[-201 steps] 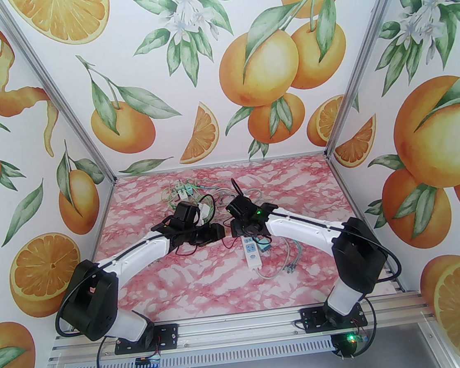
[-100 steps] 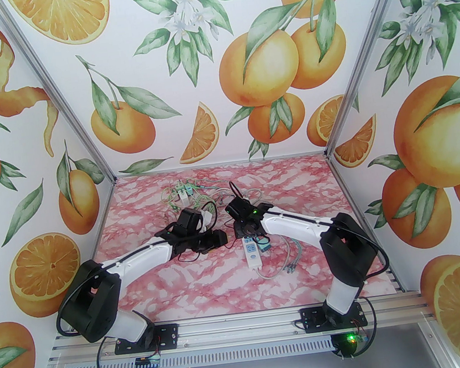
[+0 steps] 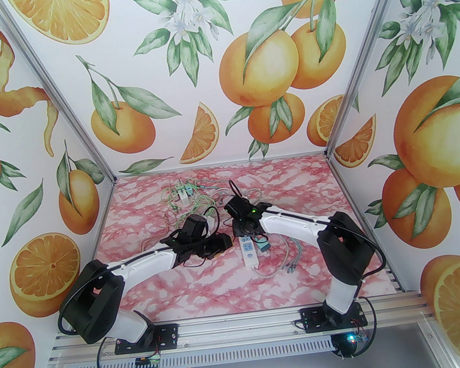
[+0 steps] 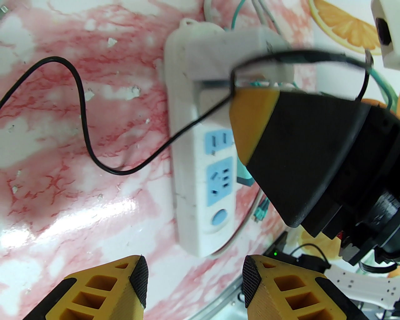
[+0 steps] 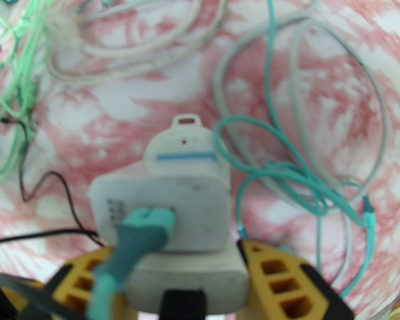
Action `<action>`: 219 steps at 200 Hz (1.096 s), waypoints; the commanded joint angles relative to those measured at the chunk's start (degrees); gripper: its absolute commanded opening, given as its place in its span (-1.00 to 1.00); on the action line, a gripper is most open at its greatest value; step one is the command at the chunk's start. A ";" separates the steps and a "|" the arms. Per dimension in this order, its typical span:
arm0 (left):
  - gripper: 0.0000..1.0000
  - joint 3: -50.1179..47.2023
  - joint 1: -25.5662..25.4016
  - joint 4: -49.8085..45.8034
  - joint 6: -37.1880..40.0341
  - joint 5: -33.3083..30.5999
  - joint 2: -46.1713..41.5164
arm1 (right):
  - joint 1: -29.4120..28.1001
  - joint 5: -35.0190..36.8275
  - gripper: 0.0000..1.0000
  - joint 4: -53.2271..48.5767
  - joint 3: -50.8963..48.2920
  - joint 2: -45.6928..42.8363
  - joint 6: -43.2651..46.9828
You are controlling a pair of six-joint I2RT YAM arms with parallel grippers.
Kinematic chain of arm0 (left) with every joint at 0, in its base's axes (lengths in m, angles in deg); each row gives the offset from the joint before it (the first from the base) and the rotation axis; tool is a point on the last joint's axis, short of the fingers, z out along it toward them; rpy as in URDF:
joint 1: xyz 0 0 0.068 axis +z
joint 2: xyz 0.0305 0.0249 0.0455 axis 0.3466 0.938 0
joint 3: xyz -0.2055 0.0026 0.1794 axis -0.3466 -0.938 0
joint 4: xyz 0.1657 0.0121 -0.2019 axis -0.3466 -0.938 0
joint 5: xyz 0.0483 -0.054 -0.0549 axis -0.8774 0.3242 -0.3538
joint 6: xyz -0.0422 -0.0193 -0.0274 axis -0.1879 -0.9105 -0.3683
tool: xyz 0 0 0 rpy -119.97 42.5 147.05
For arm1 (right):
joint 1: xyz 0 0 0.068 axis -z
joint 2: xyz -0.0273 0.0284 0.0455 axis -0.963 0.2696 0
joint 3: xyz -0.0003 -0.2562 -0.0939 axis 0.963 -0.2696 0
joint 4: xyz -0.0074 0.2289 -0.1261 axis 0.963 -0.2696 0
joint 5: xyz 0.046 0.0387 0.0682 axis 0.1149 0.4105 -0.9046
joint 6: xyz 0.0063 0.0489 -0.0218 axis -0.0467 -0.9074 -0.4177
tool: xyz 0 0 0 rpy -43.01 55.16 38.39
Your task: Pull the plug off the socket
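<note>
Two grippers at one socket strip (image 3: 250,253), mid-table.
The right gripper (image 5: 173,248) clamps the sides of the seated white plug (image 5: 162,209); the left gripper (image 4: 195,261) hovers nearby, fingers apart, empty.

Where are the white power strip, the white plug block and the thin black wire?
white power strip (image 4: 220,182), left wrist view, larger blue socket
white plug block (image 5: 200,212), right wrist view, top face
thin black wire (image 4: 82,103), left wrist view, upright stretch
</note>
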 commanded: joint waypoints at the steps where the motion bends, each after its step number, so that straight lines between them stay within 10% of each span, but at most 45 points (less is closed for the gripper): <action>1: 0.10 -1.26 0.06 4.08 -2.17 -0.76 1.13 | -0.50 -2.42 -0.12 4.02 3.14 2.08 -2.61; 121: -0.15 -0.13 -0.45 19.29 -7.12 0.80 15.83 | -0.61 -3.85 -0.11 3.73 5.19 4.78 -3.28; 219: -0.44 1.17 -0.19 1.71 -7.71 -2.43 20.00 | -2.29 -0.47 -0.12 -1.09 7.85 6.11 -1.14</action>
